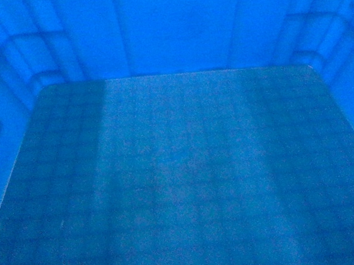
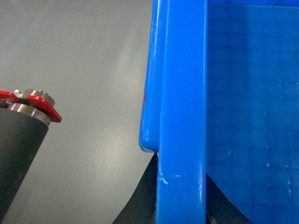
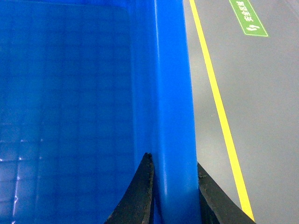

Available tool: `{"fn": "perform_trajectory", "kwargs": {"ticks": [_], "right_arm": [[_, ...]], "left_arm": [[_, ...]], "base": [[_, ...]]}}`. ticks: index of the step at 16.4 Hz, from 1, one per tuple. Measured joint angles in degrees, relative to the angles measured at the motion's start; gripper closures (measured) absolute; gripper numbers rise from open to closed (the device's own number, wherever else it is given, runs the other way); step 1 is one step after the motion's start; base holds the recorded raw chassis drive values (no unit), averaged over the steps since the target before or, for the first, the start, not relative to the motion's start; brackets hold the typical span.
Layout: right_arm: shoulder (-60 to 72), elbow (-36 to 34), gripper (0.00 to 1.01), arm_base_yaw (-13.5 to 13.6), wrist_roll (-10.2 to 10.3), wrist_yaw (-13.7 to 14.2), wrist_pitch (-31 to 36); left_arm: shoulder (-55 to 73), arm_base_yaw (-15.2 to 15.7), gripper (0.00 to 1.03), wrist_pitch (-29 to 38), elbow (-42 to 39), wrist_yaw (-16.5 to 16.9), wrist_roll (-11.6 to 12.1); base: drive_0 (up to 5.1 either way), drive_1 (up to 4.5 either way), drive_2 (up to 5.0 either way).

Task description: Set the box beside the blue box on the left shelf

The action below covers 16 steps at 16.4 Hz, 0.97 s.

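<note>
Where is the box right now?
The box fills the whole head view, its floor facing the camera. The left hand straddles its left rim and the right hand its right rim, over grey floor beside a yellow line.

Showing one blue box (image 1: 186, 168), filling the head view with its grid-embossed floor. Gripping its rim: two grippers, the left gripper (image 2: 180, 186) and the right gripper (image 3: 175, 186), each with two dark fingers (image 3: 140, 196). Running along the grey floor (image 3: 261, 116): one yellow line (image 3: 219, 112). Lying beside it: one green sign (image 3: 248, 17). Standing apart: one red-capped post (image 2: 23, 135).
</note>
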Motion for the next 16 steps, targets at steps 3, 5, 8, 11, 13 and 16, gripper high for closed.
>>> {"fn": "perform_trajectory", "kwargs": {"ticks": [3,5,8,11,13,16], "right_arm": [[0.00,0.00,0.89,0.00,0.00,-0.02,0.04],[0.02,0.00,0.89,0.00,0.00,-0.02,0.02],[0.00,0.00,0.89,0.00,-0.02,-0.02,0.11],[0.00,0.00,0.89,0.00,-0.02,0.00,0.00],[0.02,0.00,0.89,0.00,-0.04,-0.02,0.22],[0.02,0.00,0.89,0.00,-0.04,0.00,0.09]], "left_arm": [[0.07,0.02,0.95,-0.07,0.00,-0.07,0.00],[0.07,0.02,0.95,-0.09,0.00,-0.04,0.00],[-0.22,0.02,0.95,-0.24,0.00,-0.09,-0.11],[-0.07,0.02,0.95,-0.13,0.00,-0.07,-0.13],[-0.07,0.02,0.95,-0.04,0.00,-0.09,-0.13],[-0.04,0.02,0.95,-0.07,0.00,-0.09,-0.13]], "base": [[0.0,0.00,0.0],[0.0,1.98,-2.0],[0.0,4.00,-4.0],[0.0,4.00,-4.1],[0.0,4.04,-4.1],[-0.1,4.00,-4.2]]}}
